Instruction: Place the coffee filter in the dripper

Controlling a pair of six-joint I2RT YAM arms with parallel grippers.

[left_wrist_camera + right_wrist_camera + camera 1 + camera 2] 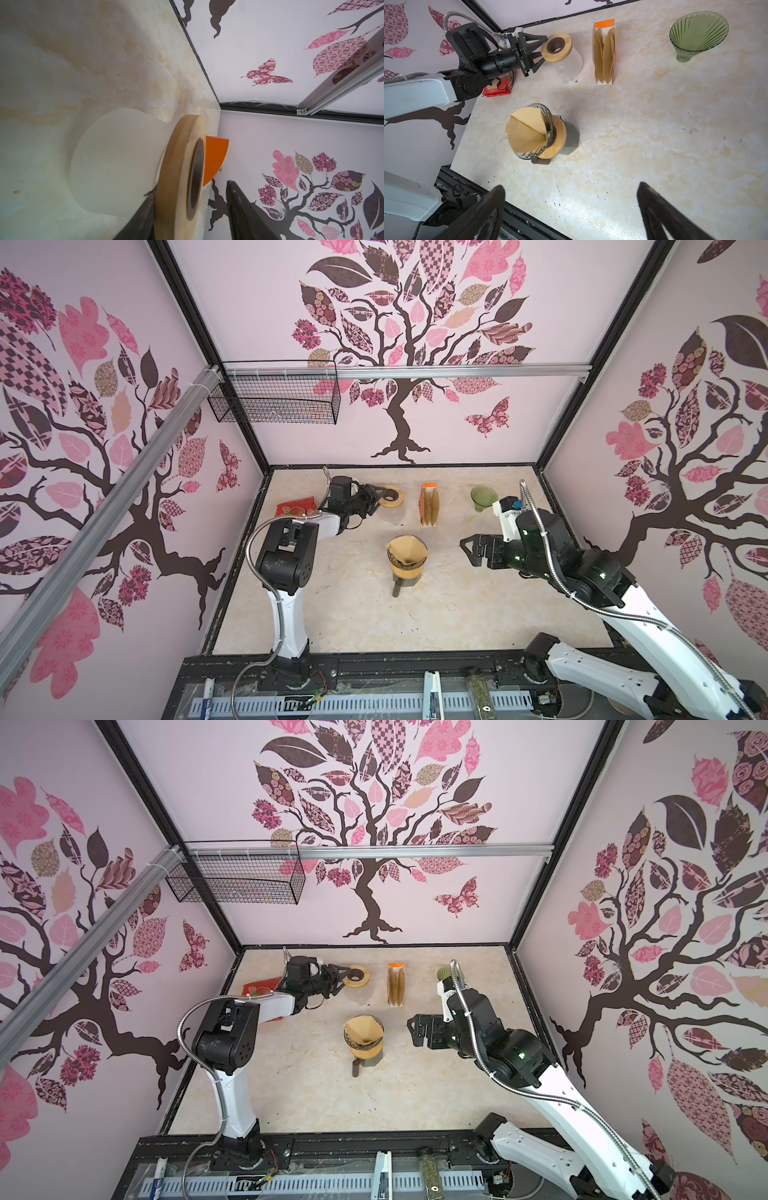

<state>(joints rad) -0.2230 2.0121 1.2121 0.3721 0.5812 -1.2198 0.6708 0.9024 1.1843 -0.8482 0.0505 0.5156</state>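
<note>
Coffee filter (pixel 527 131) sits in the dripper (pixel 547 113) at the centre of the surface (pixel 654 124) (one edge proud of the rim). Right hand (pixel 571 193), jaws wide apart, stands clear at 3 o'clock, judged unneeded. Left hand (pixel 545 49), jaws apart, straddles the carafe lid (pixel 563 54) at 11 o'clock.

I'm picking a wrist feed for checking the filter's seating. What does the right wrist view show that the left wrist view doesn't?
Only the right wrist view: the brown paper coffee filter in the dark glass dripper, a green ribbed glass cone and a red packet. Only the left wrist view: the aluminium wall rail. Both: the frosted jug with round wooden lid and the orange-topped filter holder.
</note>
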